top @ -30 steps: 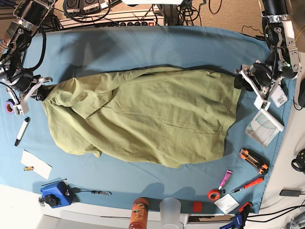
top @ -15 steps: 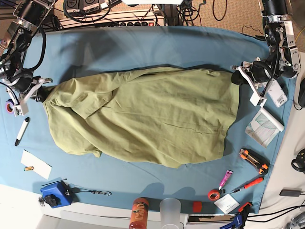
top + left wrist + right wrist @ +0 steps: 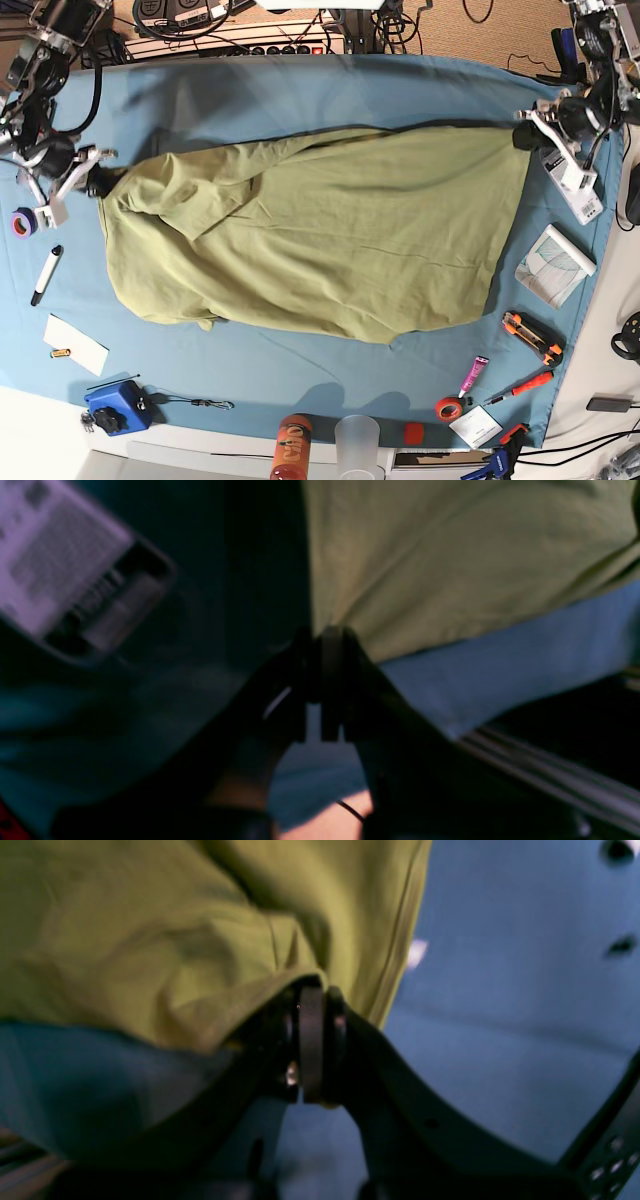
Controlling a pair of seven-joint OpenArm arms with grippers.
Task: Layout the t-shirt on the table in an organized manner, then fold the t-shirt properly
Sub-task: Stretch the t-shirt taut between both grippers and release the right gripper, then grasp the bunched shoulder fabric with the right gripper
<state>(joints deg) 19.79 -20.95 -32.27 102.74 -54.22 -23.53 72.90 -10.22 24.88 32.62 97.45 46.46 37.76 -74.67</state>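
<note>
the t-shirt (image 3: 320, 235) is stretched lengthwise along the table (image 3: 300, 90), clenched by the left gripper (image 3: 522, 133) and right gripper (image 3: 98, 185). pinched fabric corners are shown by the base view and the wrist views.

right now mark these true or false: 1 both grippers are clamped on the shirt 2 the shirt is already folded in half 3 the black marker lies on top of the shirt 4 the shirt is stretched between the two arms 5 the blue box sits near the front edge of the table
1. True. The left gripper and the right gripper are each shut on an edge of the t-shirt.
2. False. It lies spread out, still creased, with no fold made.
3. False. The black marker lies on the table, apart from the shirt.
4. True. The cloth runs from one gripper to the other across the table.
5. True. The blue box sits by the near edge, clear of the shirt.
</note>
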